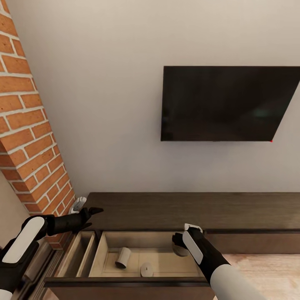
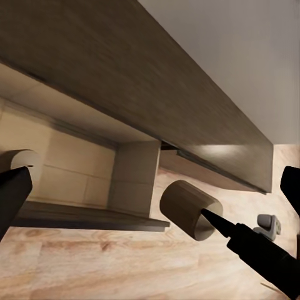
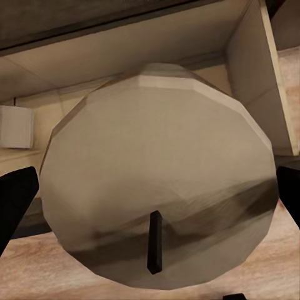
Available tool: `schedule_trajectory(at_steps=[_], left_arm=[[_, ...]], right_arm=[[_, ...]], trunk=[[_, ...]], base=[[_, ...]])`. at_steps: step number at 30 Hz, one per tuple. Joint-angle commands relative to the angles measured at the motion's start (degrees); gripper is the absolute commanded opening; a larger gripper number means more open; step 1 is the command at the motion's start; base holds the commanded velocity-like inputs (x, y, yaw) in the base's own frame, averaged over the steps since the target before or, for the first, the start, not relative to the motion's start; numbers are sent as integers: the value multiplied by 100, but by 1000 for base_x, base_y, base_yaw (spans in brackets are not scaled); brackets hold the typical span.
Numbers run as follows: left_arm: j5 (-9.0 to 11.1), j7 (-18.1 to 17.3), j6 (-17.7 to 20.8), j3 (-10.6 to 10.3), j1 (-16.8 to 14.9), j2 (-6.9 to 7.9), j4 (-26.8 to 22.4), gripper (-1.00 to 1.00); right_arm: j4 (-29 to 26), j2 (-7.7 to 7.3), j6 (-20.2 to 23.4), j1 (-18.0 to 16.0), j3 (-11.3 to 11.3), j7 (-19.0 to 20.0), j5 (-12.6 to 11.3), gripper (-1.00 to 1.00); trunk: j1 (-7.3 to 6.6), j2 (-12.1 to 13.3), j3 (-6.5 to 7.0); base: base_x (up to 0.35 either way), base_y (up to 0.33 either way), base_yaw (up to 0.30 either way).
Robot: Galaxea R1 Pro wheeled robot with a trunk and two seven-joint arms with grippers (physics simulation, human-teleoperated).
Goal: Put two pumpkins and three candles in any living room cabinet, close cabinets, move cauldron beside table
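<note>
- Head view: right gripper (image 1: 181,243) sits over the open drawer (image 1: 109,241) of the cabinet (image 1: 175,208); two candles (image 1: 123,257) lie in it, beside the gripper.
- Left wrist: left gripper (image 2: 150,206) is spread, empty.
- Right wrist: a candle (image 3: 159,181) sits between the fingers (image 3: 14,203), looks clamped. I'd guess it's light, stiff, waxy-slick, so pinch mid-body.

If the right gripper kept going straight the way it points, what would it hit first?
The right gripper holds a pale round candle; that candle would probably meet the pale inside of the open dark-brown cabinet drawer first.

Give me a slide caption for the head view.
Right gripper lowers a candle into the open cabinet drawer.
</note>
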Motion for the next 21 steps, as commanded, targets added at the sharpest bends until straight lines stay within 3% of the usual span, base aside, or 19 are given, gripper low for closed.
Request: schedule_trajectory(at_steps=[1,10,21], left_arm=[[62,56,10,-2,-4,2,-5,100],[269,56,10,-2,-4,24,-5,100],[301,57,10,-2,-4,29,18,100]], right_arm=[[-10,-4,8,-5,24,-56,-58,-100],[-13,-4,8,-5,27,-51,-45,-100],[-21,-4,8,-5,33,-47,-43,-100]], trunk=[[23,-46,-25],[220,-407,-186],[462,-848,-384]], base=[[0,0,0],[0,0,0],[0,0,0]])
